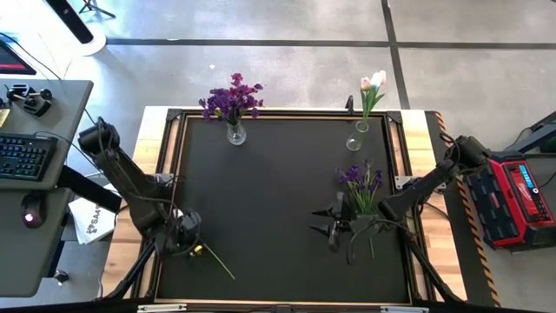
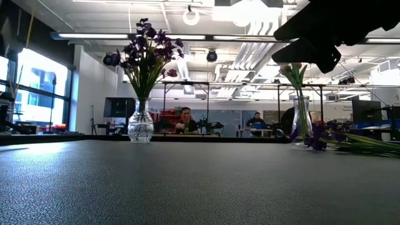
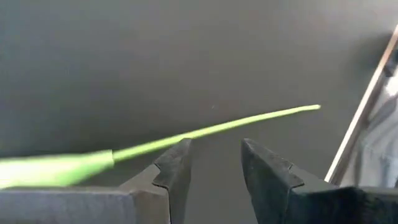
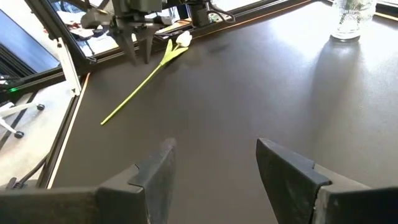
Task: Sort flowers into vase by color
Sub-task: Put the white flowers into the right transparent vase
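Partly done: purple flowers (image 1: 232, 97) fill one vase (image 1: 235, 134), tulips (image 1: 372, 84) another. Left: white tulip (image 4: 182, 39) on desk (image 1: 278, 174) by part-open, empty left hand (image 4: 139, 46); purple bunch (image 1: 360, 181) beside wide-open right hand (image 1: 333, 228).

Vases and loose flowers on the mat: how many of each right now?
Vases: 2, a purple-flower vase and a pink-tulip vase.
Loose white tulips: 1, lying by the left pincer.
Loose purple flower piles: 1.
Total: 4.
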Robot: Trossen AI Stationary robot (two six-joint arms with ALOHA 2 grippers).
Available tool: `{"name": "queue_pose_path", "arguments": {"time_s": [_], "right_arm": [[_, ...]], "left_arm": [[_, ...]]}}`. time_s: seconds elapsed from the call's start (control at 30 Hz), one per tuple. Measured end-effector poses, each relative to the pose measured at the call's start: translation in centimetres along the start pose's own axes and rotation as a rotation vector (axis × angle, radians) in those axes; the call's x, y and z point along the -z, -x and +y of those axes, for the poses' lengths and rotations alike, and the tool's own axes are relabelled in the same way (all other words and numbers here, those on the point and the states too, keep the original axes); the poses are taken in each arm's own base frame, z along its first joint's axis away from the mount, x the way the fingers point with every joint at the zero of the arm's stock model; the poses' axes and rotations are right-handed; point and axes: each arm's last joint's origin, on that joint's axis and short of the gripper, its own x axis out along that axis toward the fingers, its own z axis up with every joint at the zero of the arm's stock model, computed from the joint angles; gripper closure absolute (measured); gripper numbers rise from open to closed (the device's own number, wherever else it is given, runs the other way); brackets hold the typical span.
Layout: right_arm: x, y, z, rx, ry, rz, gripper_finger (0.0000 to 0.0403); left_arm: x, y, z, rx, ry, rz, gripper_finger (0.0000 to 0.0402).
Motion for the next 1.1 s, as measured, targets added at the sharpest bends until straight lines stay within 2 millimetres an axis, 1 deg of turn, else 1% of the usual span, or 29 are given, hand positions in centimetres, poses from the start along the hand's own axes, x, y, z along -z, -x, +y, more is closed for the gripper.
{"name": "queue_pose_path", "arguments": {"time_s": [0.07,0.17,0.33,0.47,0.6,0.7,0.77,0.93,1.1], "right_arm": [[0.0,0.0,0.0,0.0,0.004,0.0,0.0199],[0.0,0.0,0.0,0.001,0.008,0.0,0.0199],[0.0,0.0,0.0,0.006,0.011,-0.003,0.0199],[0.0,0.0,-0.1,0.024,0.012,-0.015,0.0199],[-0.1,0.0,-0.1,0.034,0.027,-0.021,0.0199],[-0.1,0.0,-0.1,0.033,0.026,-0.022,0.0199],[-0.1,0.0,-0.1,0.033,0.03,-0.022,0.0199],[-0.1,0.0,-0.1,0.034,0.036,-0.023,0.0199],[-0.1,0.0,-0.1,0.033,0.031,-0.025,0.0199]], "left_arm": [[0.6,-0.4,0.0,-0.015,0.064,0.016,0.0276],[1.3,-0.9,0.0,-0.045,0.179,0.093,0.0276],[2.4,-1.8,0.5,-0.144,0.283,0.18,0.0276],[2.8,-2.4,0.8,-0.23,0.398,0.187,0.0269],[2.6,-2.7,1.2,-0.263,0.411,0.124,0.0252],[2.2,-2.6,1.8,-0.31,0.466,0.027,0.024],[1.9,-2.5,2.2,-0.334,0.471,-0.05,0.0234],[1.0,-2.5,3.1,-0.363,0.429,-0.201,0.0231],[-0.2,-2.7,3.5,-0.351,0.411,-0.351,0.0231]]}}
